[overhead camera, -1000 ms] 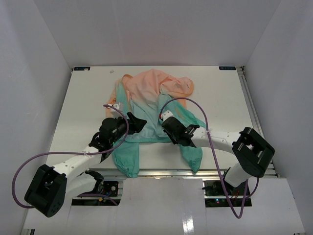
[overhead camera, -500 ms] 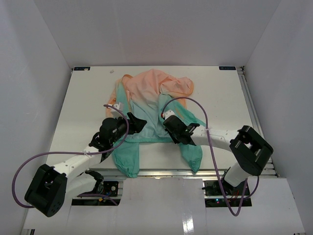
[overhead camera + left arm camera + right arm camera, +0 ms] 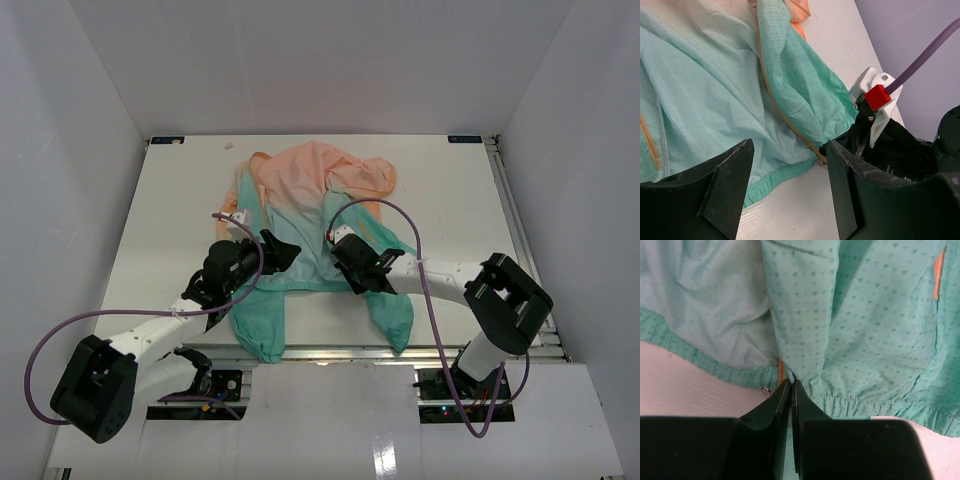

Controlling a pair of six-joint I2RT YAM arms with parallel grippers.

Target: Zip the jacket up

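The jacket [image 3: 310,190] lies open on the table, peach-orange at the far end and teal-green near me. My right gripper [image 3: 350,272] is shut on the teal bottom hem right beside the orange zipper tape [image 3: 780,371]; in the right wrist view the jaws [image 3: 791,382] pinch the fabric [image 3: 865,315], and a small metal zipper pull [image 3: 765,389] lies just left of them. My left gripper [image 3: 284,251] is open and empty, its fingers [image 3: 790,150] in the air well above the jacket.
White walls enclose the white table [image 3: 180,210] on three sides. The right arm's wrist with a red part [image 3: 877,95] and purple cable sits close to my left gripper's right finger. A teal sleeve [image 3: 262,325] hangs toward the near edge.
My right gripper has closed on the hem. The left arm has not moved.
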